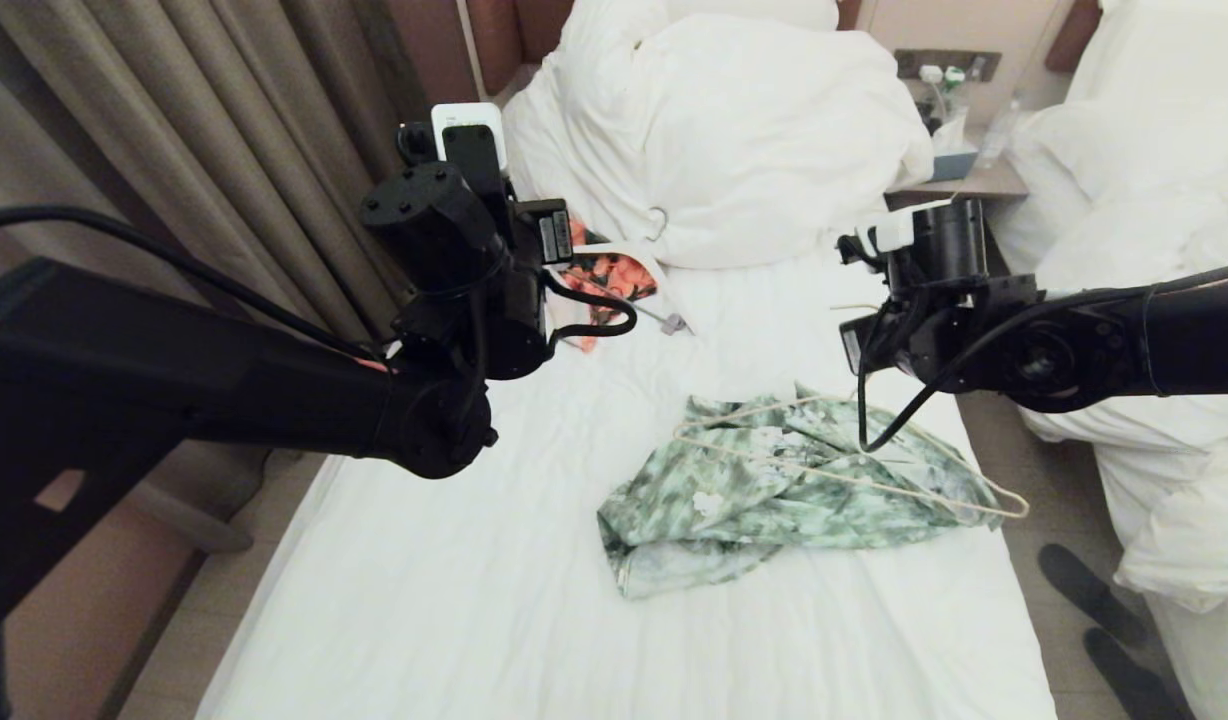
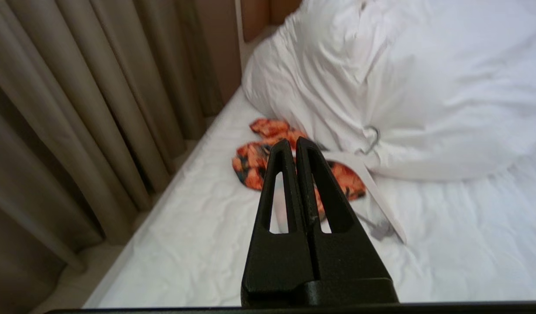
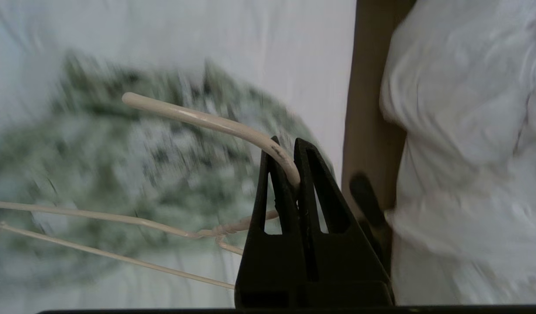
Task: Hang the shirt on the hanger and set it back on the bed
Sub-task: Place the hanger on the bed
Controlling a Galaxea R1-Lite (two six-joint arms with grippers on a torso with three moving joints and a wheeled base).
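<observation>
The green-and-white shirt (image 1: 774,490) lies crumpled on the white sheet of the bed (image 1: 454,580), toward its right side. The thin cream hanger (image 1: 854,481) hangs just over the shirt, and none of the shirt is threaded on it. My right gripper (image 3: 290,150) is shut on the hanger's curved hook (image 3: 198,117), with the shirt (image 3: 119,174) blurred below it. The right arm (image 1: 974,320) reaches in from the right above the shirt. My left gripper (image 2: 292,146) is shut with nothing in it, held above the bed's left side and pointing toward the headboard.
An orange-and-black garment (image 2: 255,161) and a wide white hanger (image 2: 383,200) lie by the big white duvet (image 1: 734,130). Curtains (image 1: 174,150) line the left side. A second bed (image 1: 1154,250), a nightstand (image 1: 964,180) and dark shoes (image 1: 1094,600) are on the right.
</observation>
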